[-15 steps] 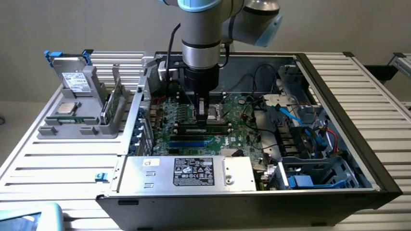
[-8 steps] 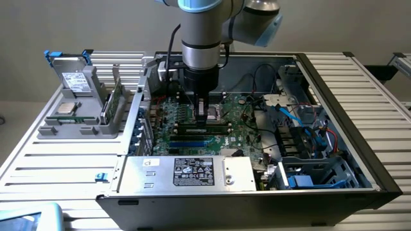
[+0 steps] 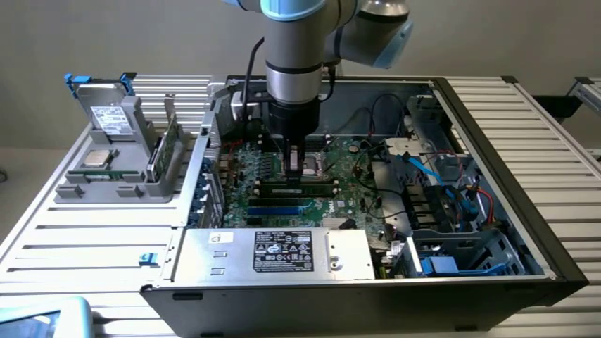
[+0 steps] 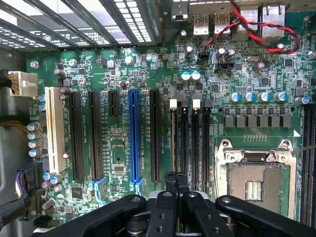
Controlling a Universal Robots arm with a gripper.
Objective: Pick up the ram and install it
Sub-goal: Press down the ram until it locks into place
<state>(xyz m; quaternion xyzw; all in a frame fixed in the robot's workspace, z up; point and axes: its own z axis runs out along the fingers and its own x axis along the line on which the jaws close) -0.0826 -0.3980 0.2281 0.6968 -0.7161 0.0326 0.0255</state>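
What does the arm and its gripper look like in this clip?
The arm is a silver-grey tube with light blue joint caps and a black cable running down beside it. The gripper is black; the wrist view shows glossy black linkage bars and narrow black fingers.

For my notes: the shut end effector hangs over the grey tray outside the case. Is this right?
No. The shut end effector hangs over the motherboard inside the case, as the exterior view shows.
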